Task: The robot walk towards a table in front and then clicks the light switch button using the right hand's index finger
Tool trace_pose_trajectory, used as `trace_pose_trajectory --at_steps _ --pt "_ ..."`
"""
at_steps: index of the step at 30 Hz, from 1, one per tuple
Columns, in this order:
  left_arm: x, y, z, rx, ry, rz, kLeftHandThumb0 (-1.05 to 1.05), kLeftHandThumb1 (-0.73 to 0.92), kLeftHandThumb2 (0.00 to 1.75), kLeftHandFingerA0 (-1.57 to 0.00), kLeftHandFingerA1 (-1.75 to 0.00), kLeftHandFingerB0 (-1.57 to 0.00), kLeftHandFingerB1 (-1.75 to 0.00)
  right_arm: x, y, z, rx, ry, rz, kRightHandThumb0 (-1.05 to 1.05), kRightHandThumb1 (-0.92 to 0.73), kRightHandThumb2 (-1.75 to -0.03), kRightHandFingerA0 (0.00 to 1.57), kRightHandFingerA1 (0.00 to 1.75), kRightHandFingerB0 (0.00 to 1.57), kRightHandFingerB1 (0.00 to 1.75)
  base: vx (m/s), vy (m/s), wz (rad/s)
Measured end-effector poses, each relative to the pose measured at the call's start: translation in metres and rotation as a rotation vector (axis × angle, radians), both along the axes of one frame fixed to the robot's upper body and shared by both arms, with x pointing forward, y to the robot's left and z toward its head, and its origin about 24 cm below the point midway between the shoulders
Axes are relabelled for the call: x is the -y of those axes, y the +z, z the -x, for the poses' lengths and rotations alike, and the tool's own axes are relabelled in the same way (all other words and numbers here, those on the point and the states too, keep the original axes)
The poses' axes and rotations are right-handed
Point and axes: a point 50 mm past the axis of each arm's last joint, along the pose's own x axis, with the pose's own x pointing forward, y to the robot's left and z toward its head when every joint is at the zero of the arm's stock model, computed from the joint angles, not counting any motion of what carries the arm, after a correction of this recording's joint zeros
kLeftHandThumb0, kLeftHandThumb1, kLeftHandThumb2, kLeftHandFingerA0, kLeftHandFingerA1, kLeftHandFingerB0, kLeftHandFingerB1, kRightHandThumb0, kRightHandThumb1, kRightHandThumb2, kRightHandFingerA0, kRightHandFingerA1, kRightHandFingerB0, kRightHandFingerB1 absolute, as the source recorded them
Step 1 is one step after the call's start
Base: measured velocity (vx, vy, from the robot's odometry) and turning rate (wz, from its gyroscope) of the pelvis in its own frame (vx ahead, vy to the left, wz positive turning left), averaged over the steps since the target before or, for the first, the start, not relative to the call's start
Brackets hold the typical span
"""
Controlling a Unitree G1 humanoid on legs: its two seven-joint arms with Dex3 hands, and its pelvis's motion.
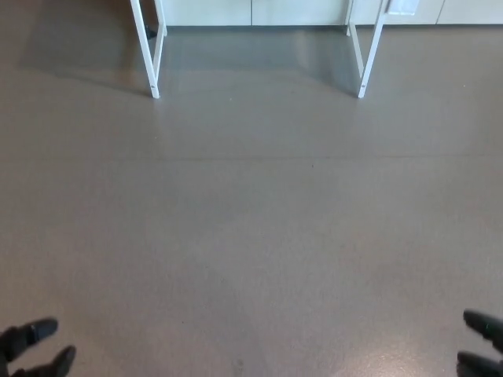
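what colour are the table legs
White, seen best in the head view: the table legs stand at the top.

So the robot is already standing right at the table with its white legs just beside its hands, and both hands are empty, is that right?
Not quite. The head view shows the white table legs far off at the top of the picture, with a wide stretch of grey floor between them and the robot. The left hand and right hand are at the bottom corners, and both are empty, as you said.

smooth matt grey floor (251,236); white painted table legs (155,55)
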Motion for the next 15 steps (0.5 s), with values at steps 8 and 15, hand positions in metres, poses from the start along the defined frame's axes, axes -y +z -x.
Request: trace_pose_trajectory --at_steps 8,15 --pt "-0.001 -0.01 0.032 -0.052 0.007 0.1 -0.64 0.45 0.74 -0.25 -0.94 -0.21 -0.63 0.003 -0.015 0.04 -0.102 -0.025 -0.081 -0.05 -0.61 -0.98 0.34 0.6 0.19 0.53 0.0 0.0 0.0" --pt "0.007 -0.026 0.067 -0.15 0.004 0.151 -0.57 0.36 0.76 -0.31 -0.9 -0.29 -0.65 0.006 -0.027 0.079 -0.203 -0.036 -0.107 -0.1 -0.59 -0.97 0.3 0.58 0.17 0.51 0.01 -0.004 -0.05"
